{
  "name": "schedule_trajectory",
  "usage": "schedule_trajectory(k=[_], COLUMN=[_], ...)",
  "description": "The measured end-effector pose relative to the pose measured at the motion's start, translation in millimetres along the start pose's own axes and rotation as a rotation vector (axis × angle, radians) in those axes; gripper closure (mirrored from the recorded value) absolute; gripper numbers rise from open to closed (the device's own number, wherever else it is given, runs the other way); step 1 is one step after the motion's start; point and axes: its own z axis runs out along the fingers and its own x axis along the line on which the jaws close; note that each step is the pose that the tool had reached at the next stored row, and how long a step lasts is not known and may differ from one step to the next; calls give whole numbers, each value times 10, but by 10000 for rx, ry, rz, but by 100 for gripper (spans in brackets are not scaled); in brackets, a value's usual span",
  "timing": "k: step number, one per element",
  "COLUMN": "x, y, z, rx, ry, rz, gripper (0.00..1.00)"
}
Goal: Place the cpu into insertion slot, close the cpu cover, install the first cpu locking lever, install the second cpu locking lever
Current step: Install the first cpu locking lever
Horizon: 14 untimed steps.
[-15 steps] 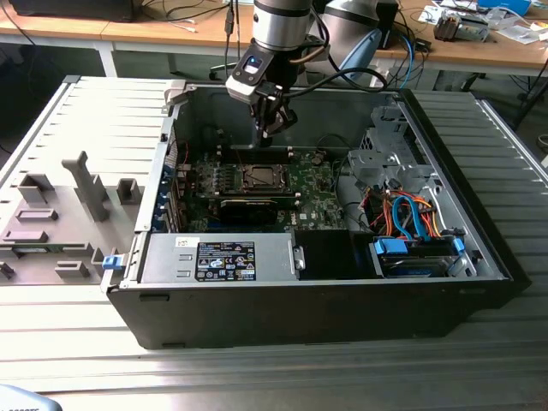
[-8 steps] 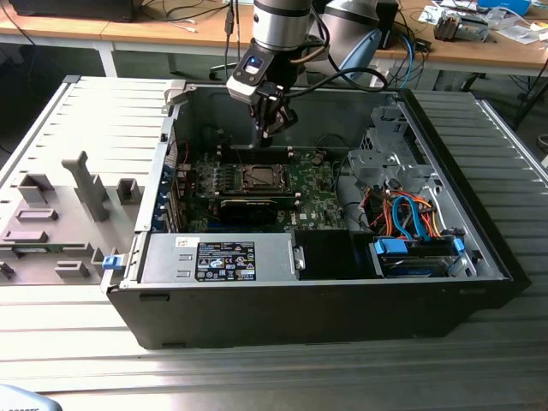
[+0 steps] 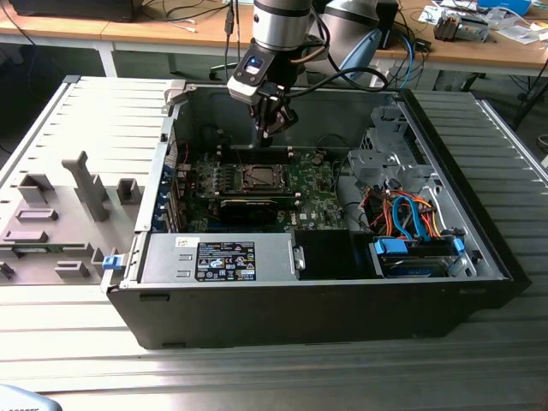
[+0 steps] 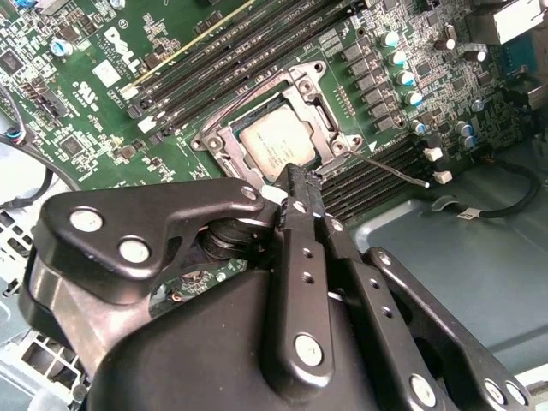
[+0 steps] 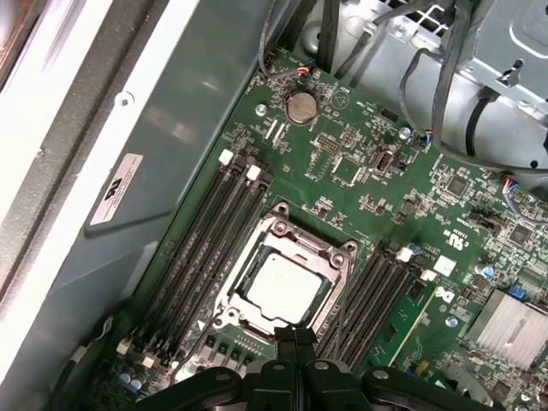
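Pincer (image 5: 291, 332) tips together above cpu (image 5: 283, 281)

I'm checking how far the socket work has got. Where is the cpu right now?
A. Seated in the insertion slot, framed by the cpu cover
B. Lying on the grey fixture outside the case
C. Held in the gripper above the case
A: in the first wrist view the cpu lies flat in the insertion slot with the cpu cover framing it, and the gripper beside it holds nothing.
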Motion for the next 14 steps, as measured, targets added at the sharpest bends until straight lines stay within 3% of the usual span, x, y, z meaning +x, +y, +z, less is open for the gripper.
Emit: schedule_trajectory(k=[14], x=[0], y=[0], z=[0], rx=[-4], ry=[-16], rz=[-213], gripper=[89])
